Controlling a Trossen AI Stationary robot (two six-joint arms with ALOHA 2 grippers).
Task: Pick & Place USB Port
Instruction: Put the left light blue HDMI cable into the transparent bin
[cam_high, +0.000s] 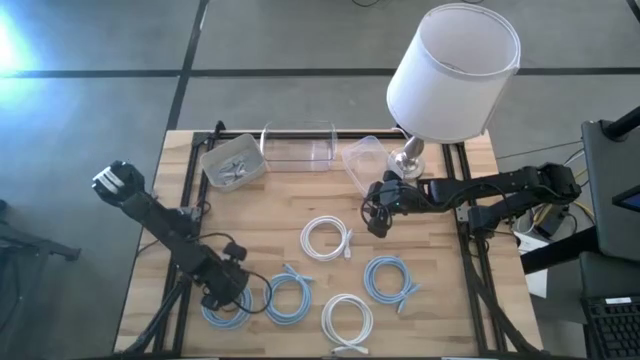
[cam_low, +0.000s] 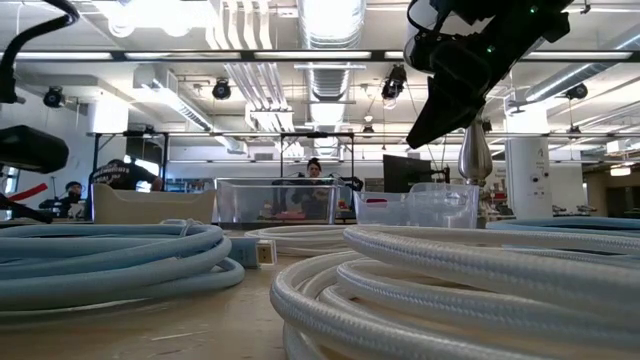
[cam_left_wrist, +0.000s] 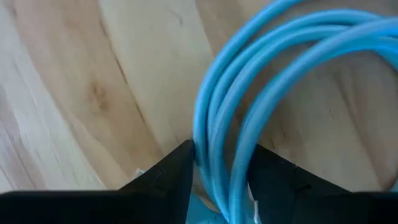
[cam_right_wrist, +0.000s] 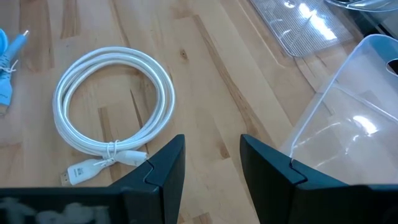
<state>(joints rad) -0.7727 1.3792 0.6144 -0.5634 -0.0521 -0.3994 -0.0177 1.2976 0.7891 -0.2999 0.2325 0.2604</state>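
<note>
Several coiled USB cables lie flat on the wooden table. My left gripper (cam_high: 226, 292) points down at the near left, over a light-blue coil (cam_high: 225, 310). In the left wrist view its open fingers (cam_left_wrist: 219, 180) stand on either side of that coil's bundled strands (cam_left_wrist: 273, 62). My right gripper (cam_high: 378, 222) hangs open and empty above the table's middle right. A white coil (cam_right_wrist: 112, 99) with its plug (cam_right_wrist: 78, 174) lies just beyond its fingers (cam_right_wrist: 211, 162). My left gripper comes from above, pointing down, with one finger on each side of the blue coil's strands (cam_left_wrist: 217, 143). The strands fill the gap, and the coil lies on the table. I cannot tell whether the fingers touch the strands.
More coils lie nearby: blue (cam_high: 288, 297), blue (cam_high: 388, 280), white (cam_high: 347, 318). At the far edge stand a tray with small parts (cam_high: 233, 162), a clear bin (cam_high: 297, 148), a tipped clear tub (cam_high: 362, 160) and a white-shaded lamp (cam_high: 452, 72).
</note>
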